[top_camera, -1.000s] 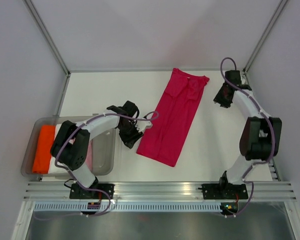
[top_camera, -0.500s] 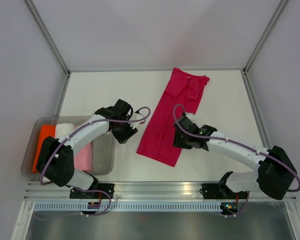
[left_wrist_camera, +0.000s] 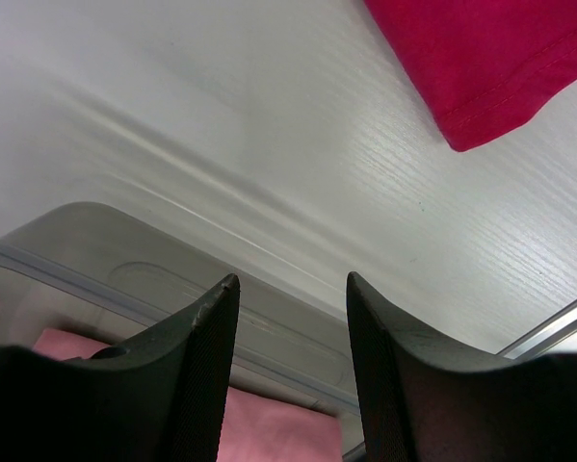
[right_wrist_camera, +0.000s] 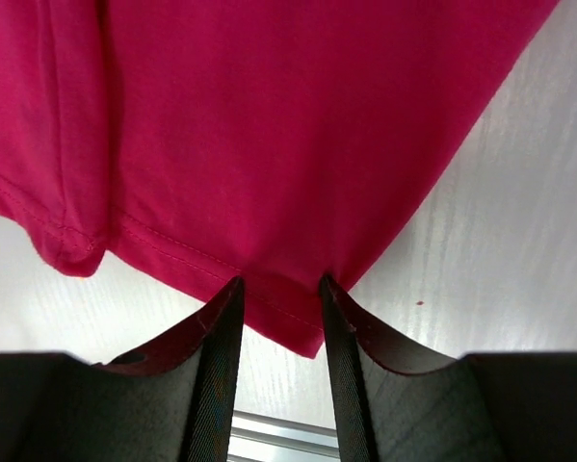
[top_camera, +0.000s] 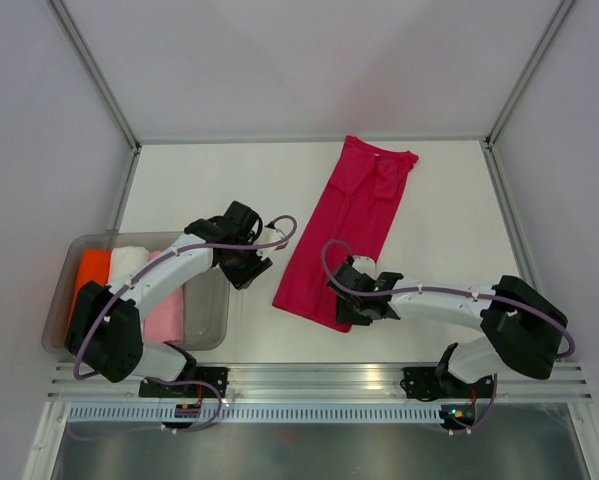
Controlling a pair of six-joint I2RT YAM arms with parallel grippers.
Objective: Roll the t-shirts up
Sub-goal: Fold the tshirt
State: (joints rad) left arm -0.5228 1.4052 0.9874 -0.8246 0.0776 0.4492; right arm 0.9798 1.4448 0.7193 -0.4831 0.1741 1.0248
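Observation:
The magenta-red t-shirt (top_camera: 347,232) lies folded into a long strip, slanting from the back right to the near middle of the table. My right gripper (top_camera: 347,306) is open, its fingers straddling the strip's near hem corner (right_wrist_camera: 286,306). My left gripper (top_camera: 247,270) is open and empty, just left of the strip's near left corner (left_wrist_camera: 481,115), over the edge of the clear bin (top_camera: 217,322). Orange (top_camera: 87,295), white (top_camera: 127,262) and pale pink (top_camera: 165,310) t-shirts lie in the bin.
The clear plastic bin sits at the near left; its rim (left_wrist_camera: 105,289) shows under my left fingers. An aluminium rail (top_camera: 319,378) runs along the table's near edge. White walls with metal posts enclose the table.
My right arm has swung from the back right corner across to the shirt's near hem. My left gripper has drawn back a little towards the bin. The shirt has not moved.

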